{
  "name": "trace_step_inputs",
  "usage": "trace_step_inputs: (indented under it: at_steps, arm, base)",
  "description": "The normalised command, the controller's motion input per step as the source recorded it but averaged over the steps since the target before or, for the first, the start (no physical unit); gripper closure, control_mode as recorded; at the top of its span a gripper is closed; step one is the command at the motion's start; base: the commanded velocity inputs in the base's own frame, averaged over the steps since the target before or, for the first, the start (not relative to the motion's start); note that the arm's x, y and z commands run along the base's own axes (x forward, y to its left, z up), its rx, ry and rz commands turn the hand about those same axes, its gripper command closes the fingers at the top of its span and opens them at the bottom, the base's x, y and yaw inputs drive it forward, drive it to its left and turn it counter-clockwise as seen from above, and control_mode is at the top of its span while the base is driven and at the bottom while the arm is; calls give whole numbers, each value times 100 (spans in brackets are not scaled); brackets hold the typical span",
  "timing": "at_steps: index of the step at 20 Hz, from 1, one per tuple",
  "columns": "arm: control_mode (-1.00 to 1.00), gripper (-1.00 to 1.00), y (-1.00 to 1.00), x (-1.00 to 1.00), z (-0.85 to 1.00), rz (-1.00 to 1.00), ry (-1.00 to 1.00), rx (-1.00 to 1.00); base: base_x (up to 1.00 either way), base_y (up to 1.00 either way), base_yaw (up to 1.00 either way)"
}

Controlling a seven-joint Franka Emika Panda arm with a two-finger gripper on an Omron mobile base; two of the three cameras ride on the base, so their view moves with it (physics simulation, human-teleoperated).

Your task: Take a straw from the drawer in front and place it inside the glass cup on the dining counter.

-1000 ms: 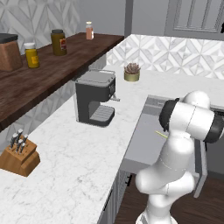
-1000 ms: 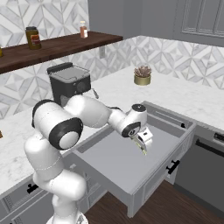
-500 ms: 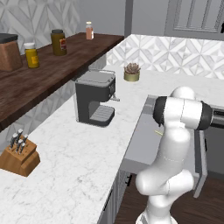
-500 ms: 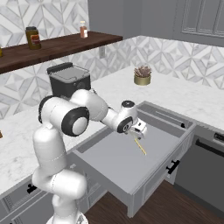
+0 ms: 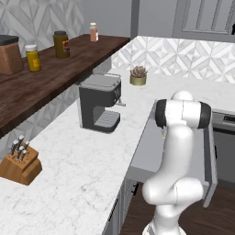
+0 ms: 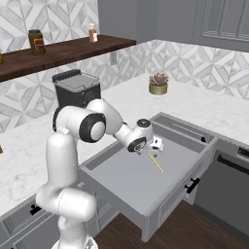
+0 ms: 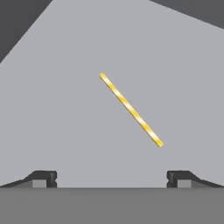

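1. Your tool [image 7: 112,178], the two-finger gripper on the white arm, hangs above the drawer floor with its jaws spread wide and nothing between them. In the hand view both dark fingertips [image 7: 43,177] stand far apart at the bottom, with bare grey floor between.

2. The thin straw with yellow and white stripes [image 7: 131,109] lies flat on that floor, just ahead of the fingertips in the hand view and slanted across the line between them. Nothing touches it. In the right base view the same straw [image 6: 155,163] lies just below and beside the hand.

3. The wide, shallow grey drawer with a black bar handle [image 6: 146,181] is pulled well out, so that step is done. Its plain inside holds the straw and, as far as you can see, little else; a thin dark item near the back corner is too small to name.

4. Around the drawer runs the white grey-veined marble bench [image 5: 69,165], carrying a dark grey coffee machine [image 5: 99,102], a wooden knife block [image 5: 18,163] and a small potted succulent [image 5: 138,75]. A dark wooden shelf [image 5: 50,69] above holds jars and a bottle.

5. By my reading you are early in the task: drawer open, tool lined up over the straw, but no grasp yet. Left to do: descend, turn the hand so the fingers close across the straw rather than along it, lift, travel to the dining counter and drop the straw into the glass cup.
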Motion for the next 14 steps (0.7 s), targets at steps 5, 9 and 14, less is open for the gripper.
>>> trace_step_inputs:
  at_steps: [5, 9, 14]
  arm:
    - [-100, -100, -16, 51, -29, 13, 0, 0]
    - [-100, -100, -9, 44, -28, 1, 4, -1]
    - [-100, -100, 0, 38, -31, 0, 6, -1]
  base:
    - [0, 0, 0]
    - [0, 0, 0]
    - [0, 0, 0]
